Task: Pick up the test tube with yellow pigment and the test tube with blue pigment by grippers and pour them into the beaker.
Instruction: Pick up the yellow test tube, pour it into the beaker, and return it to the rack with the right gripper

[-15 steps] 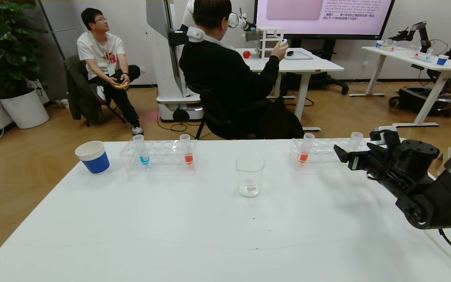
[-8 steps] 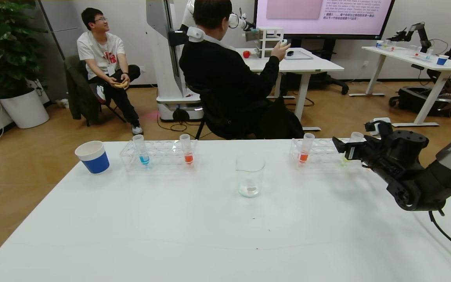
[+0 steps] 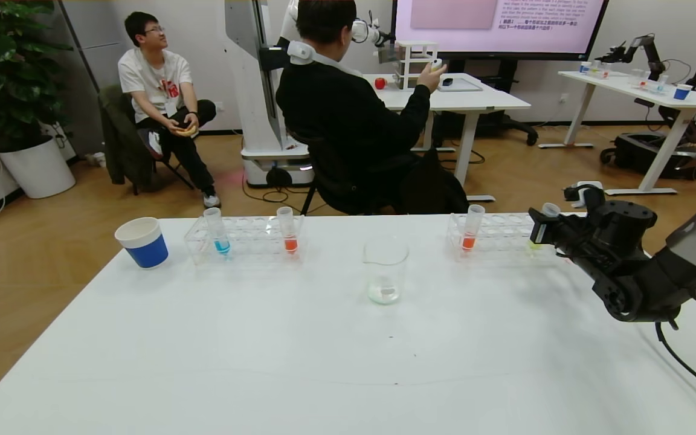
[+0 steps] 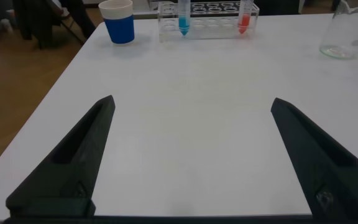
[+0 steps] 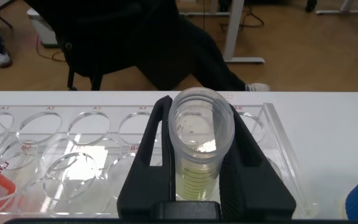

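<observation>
The test tube with yellow pigment [image 5: 201, 134] stands in the right-hand rack, and the fingers of my right gripper [image 5: 197, 107] press on both its sides, shut on it. In the head view that gripper [image 3: 544, 229] is at the rack's right end, with the tube's rim [image 3: 550, 209] showing above it. The test tube with blue pigment [image 3: 220, 232] stands in the left rack. The beaker [image 3: 386, 270] sits mid-table between the racks. My left gripper [image 4: 191, 102] hovers open over bare table, well short of the blue tube [image 4: 183, 15] and the beaker [image 4: 347, 31].
Each clear rack, the left [image 3: 251, 240] and the right [image 3: 499, 232], also holds an orange-liquid tube [image 3: 288, 231] [image 3: 470, 229]. A blue cup [image 3: 141, 241] stands left of the left rack. People sit beyond the table's far edge.
My right gripper has moved forward to the right end of the rack and closed its fingers on the yellow tube. The left gripper has not changed.
</observation>
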